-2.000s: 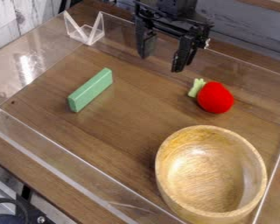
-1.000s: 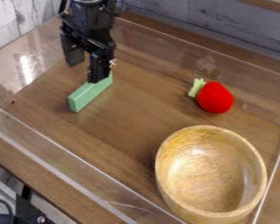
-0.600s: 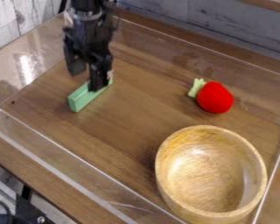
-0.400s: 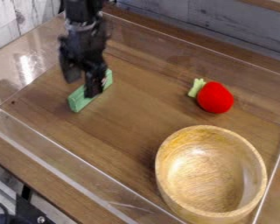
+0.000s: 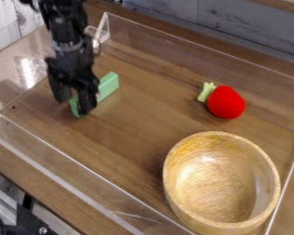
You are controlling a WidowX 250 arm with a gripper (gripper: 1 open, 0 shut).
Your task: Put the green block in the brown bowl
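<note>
Pincer (image 5: 73,99) down low over the desk (image 5: 143,128), open, one finger on either side of the green block (image 5: 107,86)! The black arm (image 5: 62,18) drops in from the top of the view, a touch blurred, and covers a good part of that block. Its upper end peeks out to the right of the fingers, pale green against brown wood, and a smaller piece shows between them. Whether the fingers touch it, I cannot tell from here. The block lies on the desk, well apart from the brown bowl (image 5: 220,184).

And what a bowl, round, thick-rimmed, sitting at the lower right with nothing but bare wood showing inside! Up above it, near the right side, lies the red toy (image 5: 224,102) with its light-green top pointing to the upper left. Behind the arm, a clear, thin-edged piece (image 5: 103,29) stands near the back of the desk, partly hidden by the black arm.
</note>
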